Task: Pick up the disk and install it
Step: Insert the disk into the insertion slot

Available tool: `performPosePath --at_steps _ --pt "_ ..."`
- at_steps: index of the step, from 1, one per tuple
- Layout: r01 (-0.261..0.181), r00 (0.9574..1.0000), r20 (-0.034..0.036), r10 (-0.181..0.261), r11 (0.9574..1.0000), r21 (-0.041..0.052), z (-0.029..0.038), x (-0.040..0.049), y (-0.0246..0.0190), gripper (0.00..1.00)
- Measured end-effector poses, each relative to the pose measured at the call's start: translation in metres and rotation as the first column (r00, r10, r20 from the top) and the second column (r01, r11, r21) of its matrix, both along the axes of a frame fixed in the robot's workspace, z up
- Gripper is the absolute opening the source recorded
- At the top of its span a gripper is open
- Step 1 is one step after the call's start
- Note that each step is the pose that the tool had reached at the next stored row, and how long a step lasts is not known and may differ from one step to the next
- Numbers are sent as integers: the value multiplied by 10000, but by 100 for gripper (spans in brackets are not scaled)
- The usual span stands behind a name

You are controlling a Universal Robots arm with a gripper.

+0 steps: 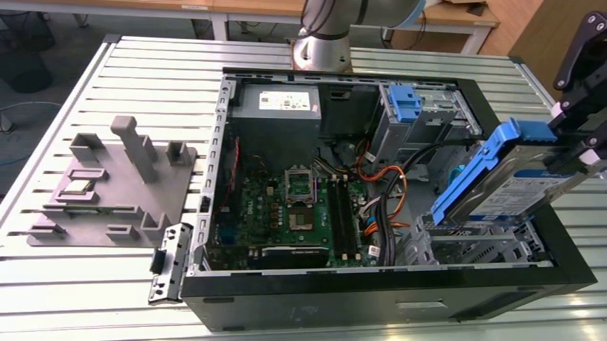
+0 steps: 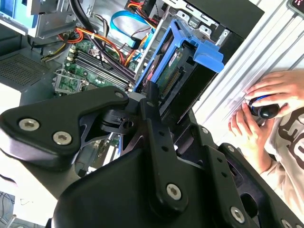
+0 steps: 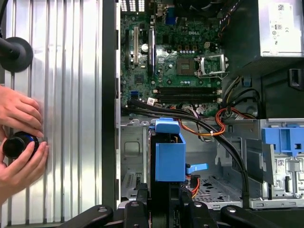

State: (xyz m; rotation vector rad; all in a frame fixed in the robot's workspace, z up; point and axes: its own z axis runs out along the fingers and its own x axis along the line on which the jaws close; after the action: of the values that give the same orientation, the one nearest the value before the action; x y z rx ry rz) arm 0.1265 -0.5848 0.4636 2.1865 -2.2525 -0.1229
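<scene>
The disk [image 1: 527, 186], silver with a white-and-blue label and blue side rails, hangs tilted over the open computer case [image 1: 379, 291] at the exterior view's right. My gripper [image 1: 581, 145] is shut on its upper end. Just below the disk's lower end sits the metal drive cage [image 1: 474, 245]. In the first wrist view the disk [image 3: 169, 156] shows end-on as a blue frame rising from my gripper [image 3: 166, 209] above the cage floor. In the second wrist view the disk [image 2: 176, 61] juts out beyond the black fingers [image 2: 154, 107].
Inside the case lie the motherboard [image 1: 284, 206], a grey power supply [image 1: 277, 103], an upright blue latch piece [image 1: 405, 103] and orange and black cables [image 1: 389, 185]. A grey fixture with parts [image 1: 114, 185] stands left of the case. A person's hands [image 3: 19, 142] hold a black knob beside it.
</scene>
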Motion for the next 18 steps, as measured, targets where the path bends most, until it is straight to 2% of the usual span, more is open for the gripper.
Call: performPosePath --at_steps 18 --pt "0 10000 0 0 10000 -2 -98 0 0 35"
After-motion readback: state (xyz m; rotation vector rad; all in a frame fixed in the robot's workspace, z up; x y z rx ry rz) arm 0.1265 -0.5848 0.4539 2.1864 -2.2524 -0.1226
